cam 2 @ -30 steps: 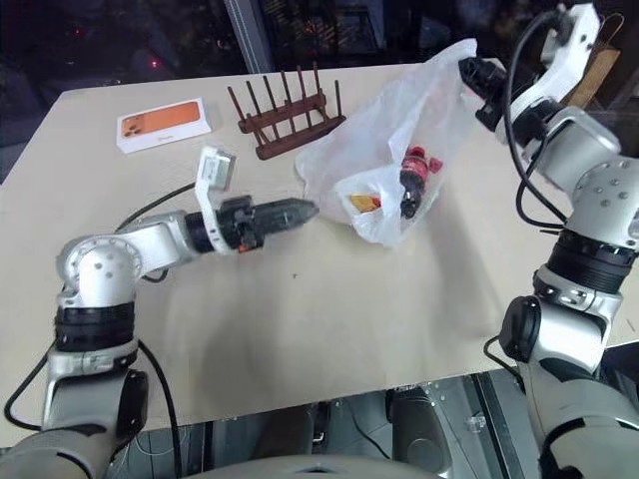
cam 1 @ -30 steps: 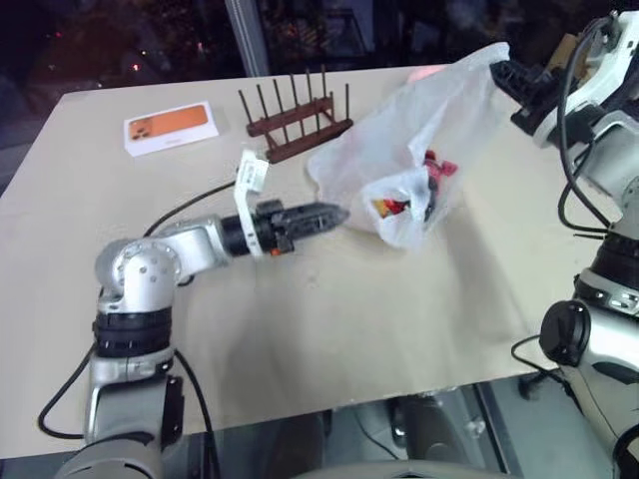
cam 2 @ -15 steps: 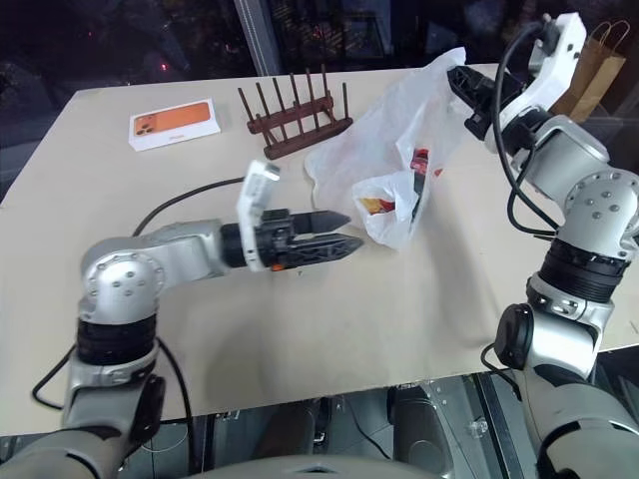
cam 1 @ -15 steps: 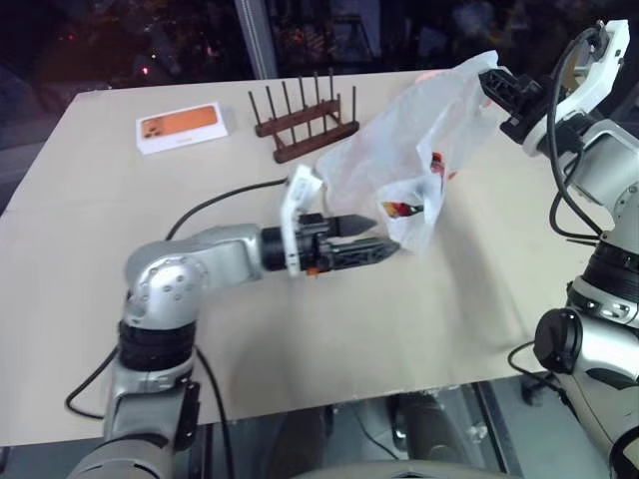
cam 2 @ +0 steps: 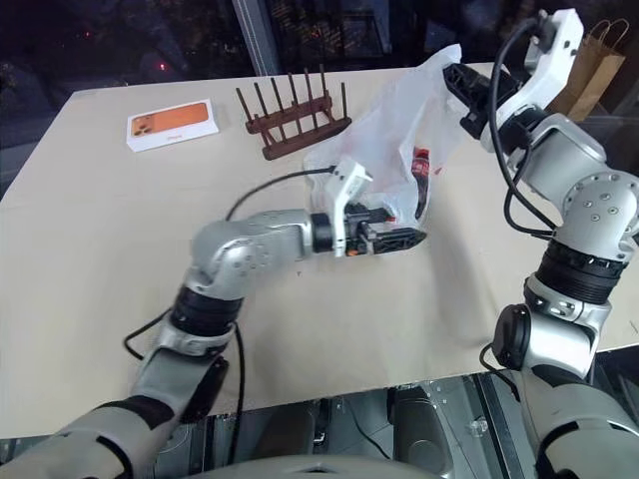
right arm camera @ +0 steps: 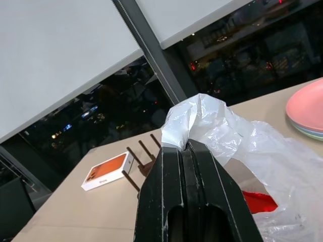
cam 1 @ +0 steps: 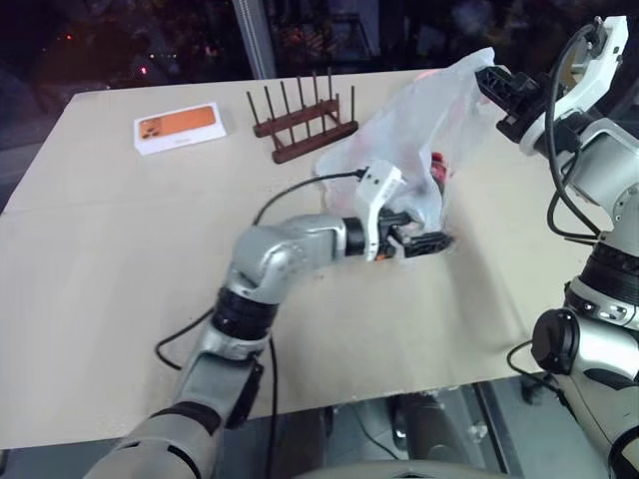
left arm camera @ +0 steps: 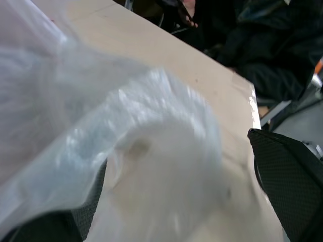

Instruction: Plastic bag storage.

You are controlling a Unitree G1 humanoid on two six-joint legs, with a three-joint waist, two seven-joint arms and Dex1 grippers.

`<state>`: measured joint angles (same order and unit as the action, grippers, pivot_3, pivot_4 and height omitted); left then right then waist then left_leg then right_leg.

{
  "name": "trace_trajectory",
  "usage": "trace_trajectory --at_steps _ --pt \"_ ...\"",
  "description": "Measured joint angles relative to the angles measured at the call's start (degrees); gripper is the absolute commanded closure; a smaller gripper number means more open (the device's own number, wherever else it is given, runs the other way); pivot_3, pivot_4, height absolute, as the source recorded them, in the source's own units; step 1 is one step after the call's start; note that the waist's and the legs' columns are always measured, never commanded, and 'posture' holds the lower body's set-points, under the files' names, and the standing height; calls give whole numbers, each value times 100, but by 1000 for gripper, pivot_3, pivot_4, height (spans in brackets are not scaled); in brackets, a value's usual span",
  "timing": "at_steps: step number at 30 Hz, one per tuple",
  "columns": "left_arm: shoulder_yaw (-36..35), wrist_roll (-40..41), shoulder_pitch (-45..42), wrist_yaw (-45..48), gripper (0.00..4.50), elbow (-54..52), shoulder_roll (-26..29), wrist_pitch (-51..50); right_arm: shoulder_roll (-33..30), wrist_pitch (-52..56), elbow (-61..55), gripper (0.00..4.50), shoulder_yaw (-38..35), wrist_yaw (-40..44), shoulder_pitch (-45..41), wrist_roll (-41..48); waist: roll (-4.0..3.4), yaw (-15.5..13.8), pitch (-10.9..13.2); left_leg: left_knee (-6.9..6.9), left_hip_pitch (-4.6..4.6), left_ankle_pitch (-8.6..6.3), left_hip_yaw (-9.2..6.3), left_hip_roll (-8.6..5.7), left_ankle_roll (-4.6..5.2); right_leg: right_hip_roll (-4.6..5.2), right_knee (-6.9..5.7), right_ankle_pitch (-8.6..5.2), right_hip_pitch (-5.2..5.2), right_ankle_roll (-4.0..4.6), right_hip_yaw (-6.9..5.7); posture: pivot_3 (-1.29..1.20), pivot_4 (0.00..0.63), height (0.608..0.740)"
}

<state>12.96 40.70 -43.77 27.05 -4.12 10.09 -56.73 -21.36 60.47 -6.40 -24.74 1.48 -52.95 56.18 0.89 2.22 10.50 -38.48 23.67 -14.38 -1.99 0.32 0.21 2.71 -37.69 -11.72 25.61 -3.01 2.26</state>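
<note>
my right claw (right arm camera: 187, 151) clamped on the plastic bag (cam 1: 414, 135) top corner, holding it up, my left claw (cam 2: 399, 238) spread apart around its lower end

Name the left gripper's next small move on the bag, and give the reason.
Probably close the left gripper on the bag. Its fingers stand open with the bag's lower fold between them, while the right gripper holds the top edge pinched up.

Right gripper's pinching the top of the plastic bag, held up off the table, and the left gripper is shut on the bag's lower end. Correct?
Not quite: the left gripper is open, its fingers standing apart around the lower end of the plastic bag, as the left wrist view shows. The rest holds: the right gripper pinches the bag's top, held up off the table.
</note>
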Motion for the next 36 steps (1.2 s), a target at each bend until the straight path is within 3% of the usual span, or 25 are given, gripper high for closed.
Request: trace_trajectory --at_steps 3,7,11,13,14,17,24,32,36 --pt "-315 193 -3 100 2745 67 -222 15 -3 3 -43 4500 5 -61 36 37 0 16 0 1 0 0 0 2 0 -1 -2 0 3 0 1 0 150 740" --pt "-1348 962 -7 156 4459 55 -313 -84 -53 7 -60 4500 0 -86 137 62 -1 15 -1 0 -1 0 0 3 0 -2 -4 0 3 0 0 0 150 740" --pt "-2242 1898 -65 5 4459 112 -259 -316 -102 -6 -48 4500 -12 -81 187 64 0 14 0 -4 4 0 -1 2 0 0 -4 0 5 -1 0 0 150 740" --pt "-3303 2949 -575 -228 4459 519 258 -486 -221 -104 93 4500 -115 -38 135 61 0 12 0 -2 3 0 -4 2 0 -1 -3 0 5 -1 -4 0 150 740" --pt "-3390 2998 -683 -206 4459 668 437 -499 -254 -149 198 4500 -118 -5 70 57 0 15 0 -3 3 0 -2 2 0 -1 -4 0 5 -1 -4 0 150 740" --pt "-3499 2763 -1293 47 4459 1407 1074 -346 -427 -378 669 4500 -138 199 -398 19 -1 16 2 -2 4 0 -1 -2 0 -2 -1 0 6 -1 -4 0 150 740" --pt "-3266 1782 -2605 826 4459 2505 1440 628 -657 -568 1169 4500 -95 482 -1476 25 -1 -2 2 24 18 1 -4 0 -2 2 42 0 8 -1 -13 0 150 740" --pt "-2887 917 -2668 1197 4459 2478 1458 1390 -884 -574 967 4500 -94 572 -1634 38 -1 -1 2 43 26 3 3 1 -6 8 72 1 8 -2 -13 0 150 740" --pt "-2828 886 -2320 1186 4459 2049 1456 1319 -957 -476 438 4500 -102 523 -1173 124 -2 -1 1 42 24 -3 2 2 4 8 72 1 7 -2 -13 0 150 740"
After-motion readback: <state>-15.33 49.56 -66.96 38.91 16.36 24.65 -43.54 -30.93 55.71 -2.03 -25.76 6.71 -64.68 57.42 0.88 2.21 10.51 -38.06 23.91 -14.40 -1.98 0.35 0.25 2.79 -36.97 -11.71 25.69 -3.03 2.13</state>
